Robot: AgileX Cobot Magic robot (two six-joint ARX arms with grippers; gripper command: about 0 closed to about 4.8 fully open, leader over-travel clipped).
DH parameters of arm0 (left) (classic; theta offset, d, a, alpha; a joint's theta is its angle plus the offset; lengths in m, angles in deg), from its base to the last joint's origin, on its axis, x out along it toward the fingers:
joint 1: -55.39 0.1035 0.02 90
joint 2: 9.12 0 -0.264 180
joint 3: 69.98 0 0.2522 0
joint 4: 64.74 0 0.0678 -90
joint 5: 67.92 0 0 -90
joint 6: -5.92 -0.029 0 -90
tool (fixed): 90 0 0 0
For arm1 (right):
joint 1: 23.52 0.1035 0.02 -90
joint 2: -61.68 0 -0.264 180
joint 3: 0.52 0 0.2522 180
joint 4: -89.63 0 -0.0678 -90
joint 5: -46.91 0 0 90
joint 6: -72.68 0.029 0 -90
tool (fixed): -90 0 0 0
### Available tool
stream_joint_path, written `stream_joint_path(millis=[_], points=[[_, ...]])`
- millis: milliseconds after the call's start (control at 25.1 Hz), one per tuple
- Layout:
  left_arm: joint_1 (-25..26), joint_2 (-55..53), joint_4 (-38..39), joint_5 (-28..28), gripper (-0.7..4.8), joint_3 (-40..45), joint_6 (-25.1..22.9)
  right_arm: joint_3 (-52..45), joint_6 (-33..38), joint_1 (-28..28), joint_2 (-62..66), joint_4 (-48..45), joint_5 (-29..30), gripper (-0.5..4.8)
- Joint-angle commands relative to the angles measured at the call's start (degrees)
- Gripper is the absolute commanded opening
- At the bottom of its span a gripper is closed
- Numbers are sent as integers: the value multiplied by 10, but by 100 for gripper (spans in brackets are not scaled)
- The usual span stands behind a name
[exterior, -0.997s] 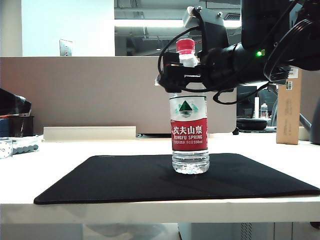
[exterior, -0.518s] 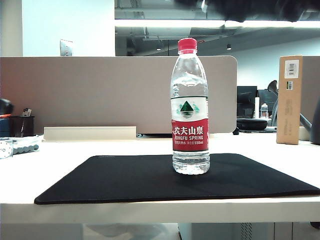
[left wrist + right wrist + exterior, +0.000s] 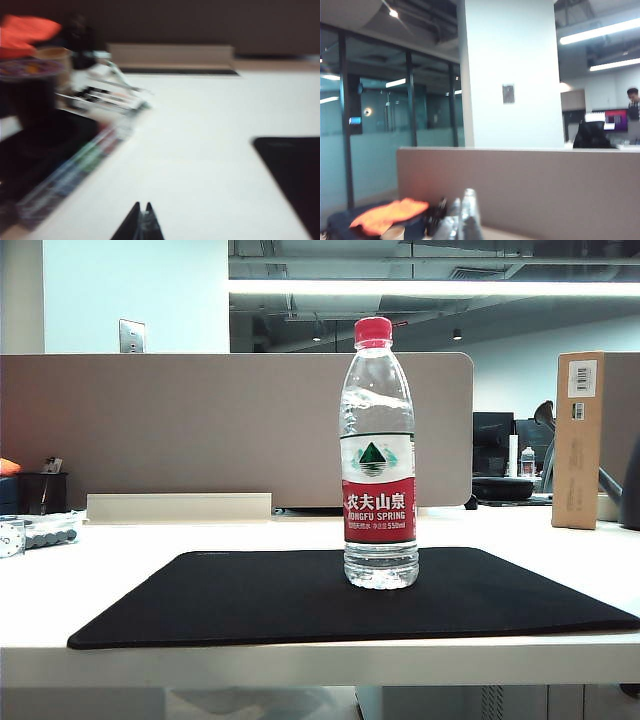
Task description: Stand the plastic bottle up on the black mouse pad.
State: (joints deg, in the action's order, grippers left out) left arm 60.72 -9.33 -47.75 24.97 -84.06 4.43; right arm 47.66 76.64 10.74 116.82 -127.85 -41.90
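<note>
The left gripper (image 3: 141, 223) shows in its wrist view as two dark fingertips pressed together with no gap and nothing between them, hovering low over the bare white surface (image 3: 200, 150); a corner of the black mouse pad (image 3: 295, 175) lies off to one side of it, well apart, and a blurred clutter of dark containers, pens and an orange cloth (image 3: 27, 32) sits on the other side. The right gripper (image 3: 462, 217) appears in its wrist view as pale fingertips closed against each other and holding nothing, pointed level toward the beige partition (image 3: 520, 185) and the office beyond, with an orange cloth (image 3: 387, 212) lying low near it. Neither gripper nor arm is seen in the exterior view. There the plastic bottle (image 3: 378, 455) stands upright by itself, red cap on top, label facing the camera, its base resting on the black mouse pad (image 3: 250, 595) a little right of the pad's middle and toward its far edge. The pad lies flat on the white surface (image 3: 120, 550), close to the front edge. Behind stands the beige partition (image 3: 200, 430), and a tall cardboard box (image 3: 578, 440) stands at the far right.
</note>
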Motion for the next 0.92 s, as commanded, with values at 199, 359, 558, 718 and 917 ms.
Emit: stream_joint_path(millis=[199, 359, 558, 718, 917], points=[[7, 1, -5, -5, -1, -1, 0, -5, -14, -2, -174, 348, -72, -5], [-13, 1, -5, -3, -1, -1, 0, -56, -10, -2, -261, 386, -76, -5], [-55, 1, -3, -2, -1, -1, 0, -134, -10, -2, -338, 386, -77, -5], [-70, 1, -3, -1, -1, -1, 0, -206, -10, -3, -406, 417, -76, 0], [-70, 1, -3, -1, -1, -1, 0, -222, -10, -3, -443, 516, -76, 0]])
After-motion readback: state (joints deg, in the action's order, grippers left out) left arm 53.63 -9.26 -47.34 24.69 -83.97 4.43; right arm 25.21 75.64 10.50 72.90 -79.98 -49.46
